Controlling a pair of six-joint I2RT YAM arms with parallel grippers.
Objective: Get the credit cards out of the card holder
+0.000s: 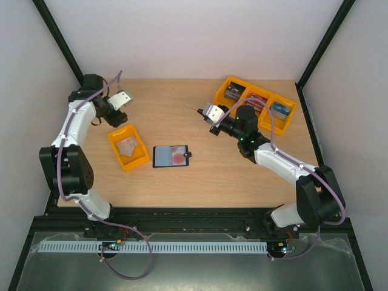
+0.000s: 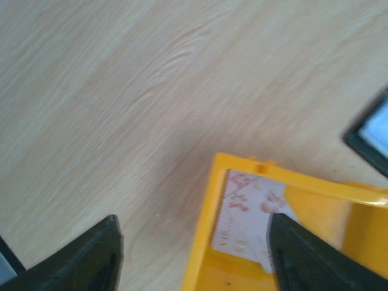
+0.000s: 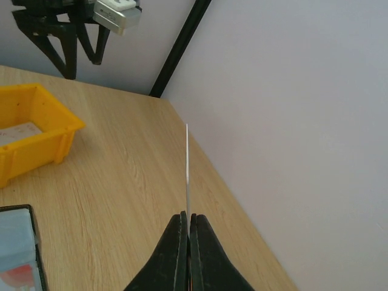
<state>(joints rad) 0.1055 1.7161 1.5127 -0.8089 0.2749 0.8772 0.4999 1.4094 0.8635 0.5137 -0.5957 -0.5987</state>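
Observation:
The black card holder (image 1: 171,156) lies open on the table, with a red-blotched credit card (image 1: 177,155) showing in its clear pocket. My right gripper (image 3: 188,215) hovers behind it, shut on another credit card (image 3: 187,163) seen edge-on as a thin white line. That gripper (image 1: 203,114) hangs to the left of the back-right tray. My left gripper (image 2: 193,221) is open and empty above the far rim of a small yellow tray (image 2: 205,225). Pale cards with red marks (image 2: 245,209) lie in this tray (image 1: 138,155), and a corner of the holder (image 2: 371,134) shows at right.
A yellow three-compartment tray (image 1: 221,96) holding thick stacks of dark, red and blue cards stands at the back right. Black frame posts and pale walls close in the table on both sides. In the right wrist view the small tray (image 3: 57,130) sits at left.

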